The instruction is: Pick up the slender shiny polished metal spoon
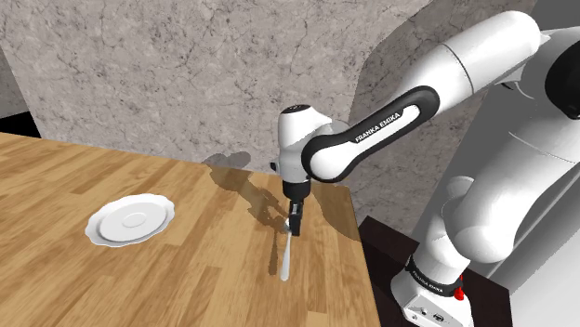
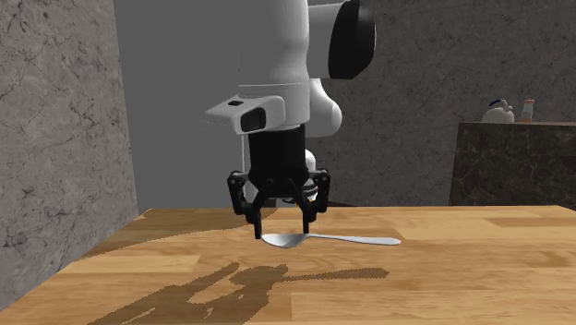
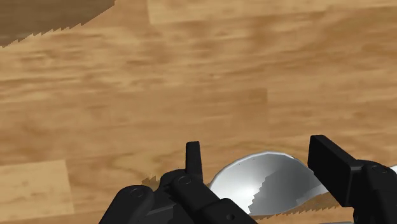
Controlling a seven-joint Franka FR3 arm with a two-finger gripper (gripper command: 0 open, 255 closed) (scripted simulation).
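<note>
A shiny metal spoon (image 2: 343,240) is held just above the wooden table (image 2: 480,268), its bowl (image 3: 267,181) under my hand and its handle (image 1: 285,260) running toward the table's near edge in the shoulder view. My black gripper (image 2: 282,226) points straight down over the bowl. Its fingers (image 3: 193,158) stand apart on either side of the bowl, closed on its two ends and holding the spoon. The fingertips (image 2: 257,227) reach down to about the spoon's level. In the shoulder view the gripper (image 1: 294,226) sits near the table's right edge.
A white scalloped plate (image 1: 130,223) rests on the table toward the shoulder view's left. The table's right edge (image 1: 358,232) runs close beside the spoon, with the dark stand (image 1: 409,279) beyond it. A stone-textured wall stands behind. A far counter carries a white pot (image 2: 499,112).
</note>
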